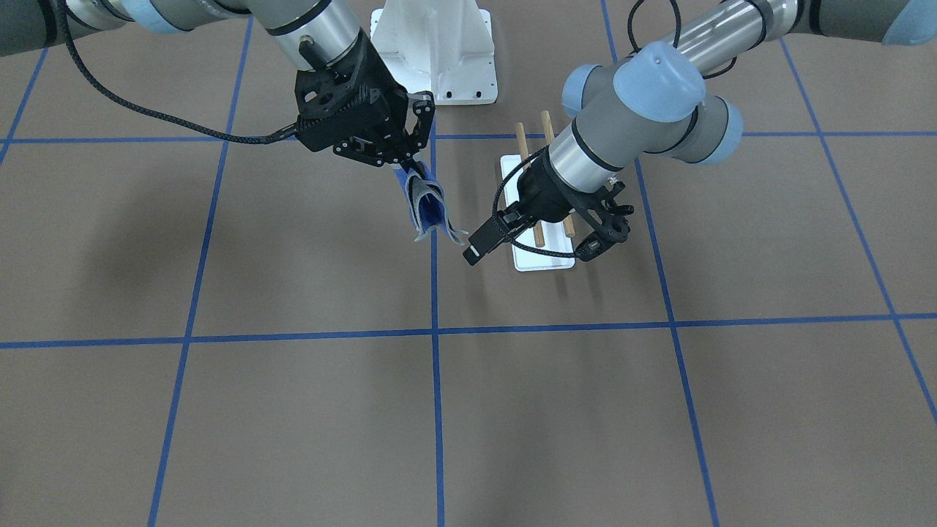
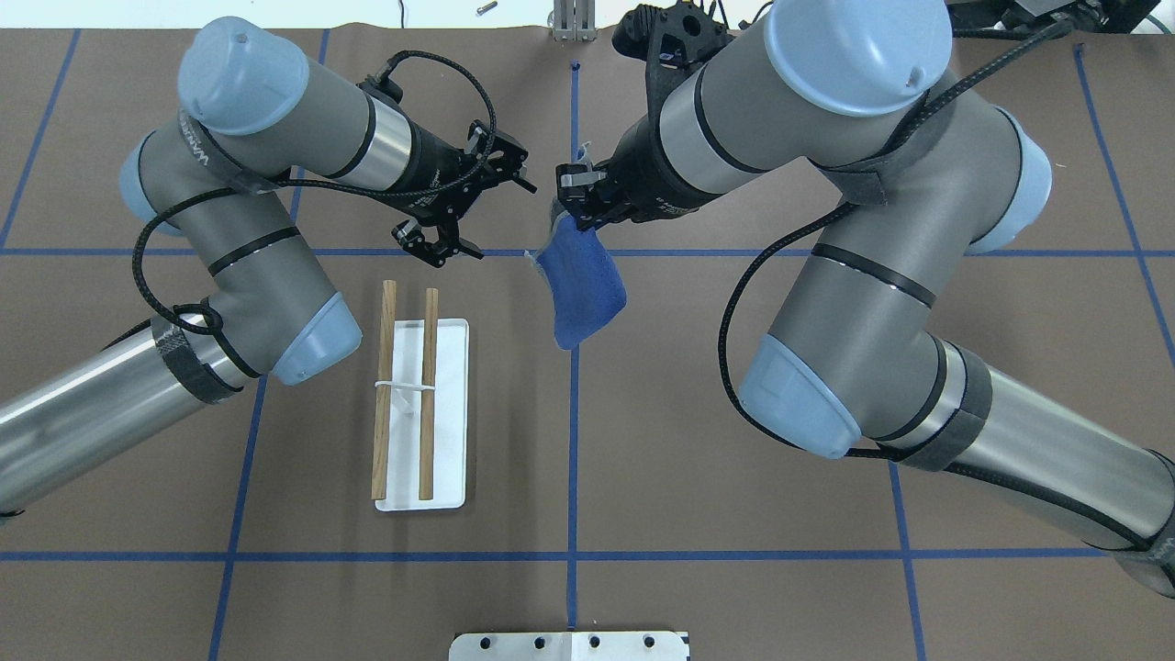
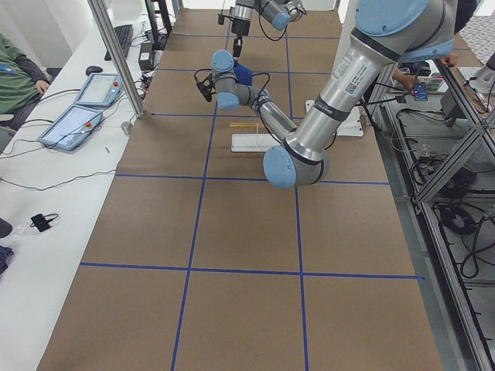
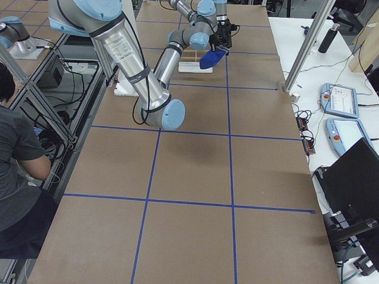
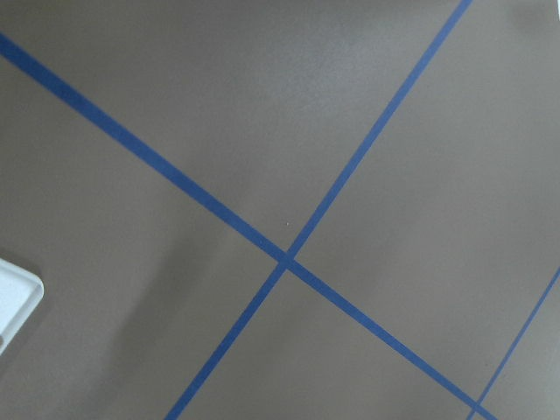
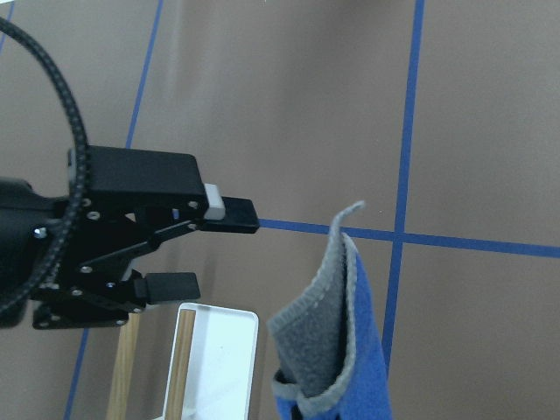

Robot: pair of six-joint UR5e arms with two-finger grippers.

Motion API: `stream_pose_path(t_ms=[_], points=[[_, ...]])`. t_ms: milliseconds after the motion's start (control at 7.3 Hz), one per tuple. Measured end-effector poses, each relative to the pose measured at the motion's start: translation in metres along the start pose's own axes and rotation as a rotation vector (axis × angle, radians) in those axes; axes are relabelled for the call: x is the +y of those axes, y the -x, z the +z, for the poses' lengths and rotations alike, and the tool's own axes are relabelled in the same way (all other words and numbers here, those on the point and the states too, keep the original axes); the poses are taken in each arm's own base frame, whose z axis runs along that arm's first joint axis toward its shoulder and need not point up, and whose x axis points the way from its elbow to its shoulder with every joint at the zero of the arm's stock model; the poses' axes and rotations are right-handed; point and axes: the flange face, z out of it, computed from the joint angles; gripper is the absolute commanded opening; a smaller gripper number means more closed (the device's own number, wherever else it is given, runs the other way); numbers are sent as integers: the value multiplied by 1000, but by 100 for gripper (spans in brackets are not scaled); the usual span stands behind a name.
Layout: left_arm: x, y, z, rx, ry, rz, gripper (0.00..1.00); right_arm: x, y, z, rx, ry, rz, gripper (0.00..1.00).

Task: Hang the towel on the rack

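Looking at progress, the small soft blue cloth towel with the grey underside (image 2: 583, 294) is up in the air, dangling from the right two-finger gripper (image 2: 580, 207), whose jaws are pinched on its top edge, so I'd call the pickup done. The left two-finger gripper (image 2: 470, 207) hangs just beside it, jaws spread and empty, near one end of the white-based rack with two wooden rails (image 2: 448, 431). What's left, I reckon, is the actual hanging: the towel isn't touching the rack yet and needs draping over a rail.
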Motion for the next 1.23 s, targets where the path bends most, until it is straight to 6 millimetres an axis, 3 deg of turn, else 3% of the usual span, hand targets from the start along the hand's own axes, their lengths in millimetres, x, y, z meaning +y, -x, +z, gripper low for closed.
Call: stream_pose_path(t_ms=[685, 1233], points=[[38, 12, 29, -37, 57, -45, 98, 0, 5, -10, -7, -42, -12, 0], [40, 9, 27, -26, 62, -43, 98, 15, 8, -11, -20, -38, -23, 0]])
